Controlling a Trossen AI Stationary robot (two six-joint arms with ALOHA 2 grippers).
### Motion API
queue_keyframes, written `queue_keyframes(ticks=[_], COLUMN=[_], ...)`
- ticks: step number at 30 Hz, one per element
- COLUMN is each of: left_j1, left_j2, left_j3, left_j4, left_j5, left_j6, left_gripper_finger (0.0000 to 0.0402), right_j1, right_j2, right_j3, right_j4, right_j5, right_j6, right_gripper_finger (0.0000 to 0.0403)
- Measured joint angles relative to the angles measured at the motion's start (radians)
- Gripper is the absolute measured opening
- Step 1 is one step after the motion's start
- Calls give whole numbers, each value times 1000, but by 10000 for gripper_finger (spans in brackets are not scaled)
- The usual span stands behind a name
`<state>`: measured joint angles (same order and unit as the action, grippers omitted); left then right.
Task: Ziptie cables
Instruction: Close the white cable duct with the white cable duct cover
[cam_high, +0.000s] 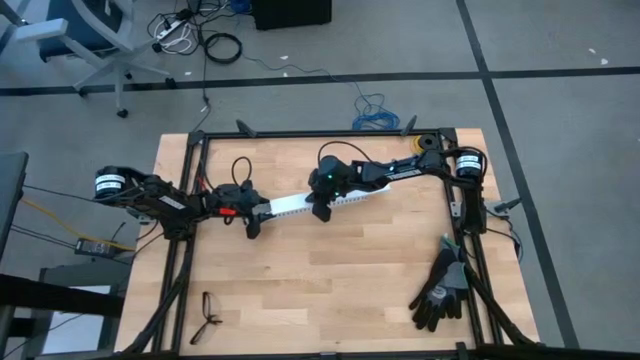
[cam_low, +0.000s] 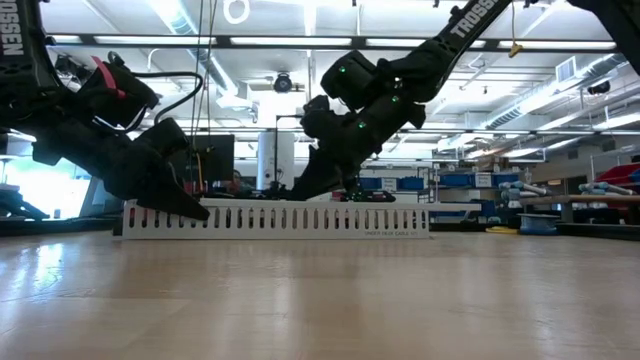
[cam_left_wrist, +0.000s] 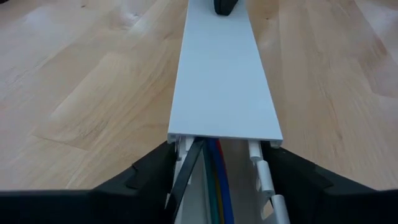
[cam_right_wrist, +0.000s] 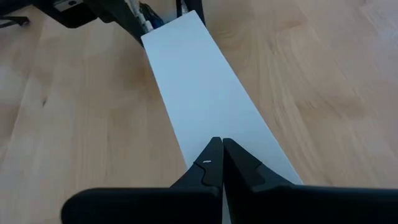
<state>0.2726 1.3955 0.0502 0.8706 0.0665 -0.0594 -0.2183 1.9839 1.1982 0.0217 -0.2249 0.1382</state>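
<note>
A long white slotted duct (cam_high: 325, 200) (cam_low: 275, 218) lies flat on the wooden table with a smooth white cover (cam_left_wrist: 224, 74) (cam_right_wrist: 205, 93) on top. At its open left end, coloured wires (cam_left_wrist: 216, 177), blue, green and red, run inside the channel beside a thin black strip (cam_left_wrist: 185, 171); whether that strip is the ziptie I cannot tell. My left gripper (cam_left_wrist: 221, 152) (cam_high: 256, 215) straddles that end. My right gripper (cam_right_wrist: 217, 144) (cam_high: 322, 208) is shut on top of the cover, near the duct's middle. My left gripper holds the duct's left end between its two fingers, one finger (cam_left_wrist: 146, 174) against each slotted side wall (cam_left_wrist: 176, 146). The fingers come low from the table's left and lie along the duct, which rests on the table. My right gripper presses its shut fingertips (cam_right_wrist: 208, 163) down on the cover's flat top (cam_right_wrist: 208, 127), slanting down from the right.
Black gloves (cam_high: 440, 290) lie near the table's right near corner, and a small black object (cam_high: 207, 318) lies near the left near corner. A black frame (cam_high: 330, 133) rims the table. A coiled blue cable (cam_high: 376, 115) lies on the floor beyond the far edge.
</note>
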Motion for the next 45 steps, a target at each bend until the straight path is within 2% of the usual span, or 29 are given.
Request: queue_keyframes(ticks=[12, 20, 36, 45], left_j1=[-1, 0, 0, 0], left_j2=[-2, -1, -39, -43], left_j3=[3, 3, -43, -44], left_j4=[29, -11, -39, -53], left_j5=[29, 89, 94, 94], left_j6=[3, -33, -127, -113], left_gripper_finger=[289, 291, 291, 291], right_j1=[0, -1, -27, -32], right_j2=[1, 1, 0, 1], right_j3=[-1, -2, 0, -2], right_j4=[2, -2, -60, -54], right_j5=[-3, -3, -8, -15], right_j6=[-1, -1, -2, -10], right_gripper_finger=[0, 0, 0, 0])
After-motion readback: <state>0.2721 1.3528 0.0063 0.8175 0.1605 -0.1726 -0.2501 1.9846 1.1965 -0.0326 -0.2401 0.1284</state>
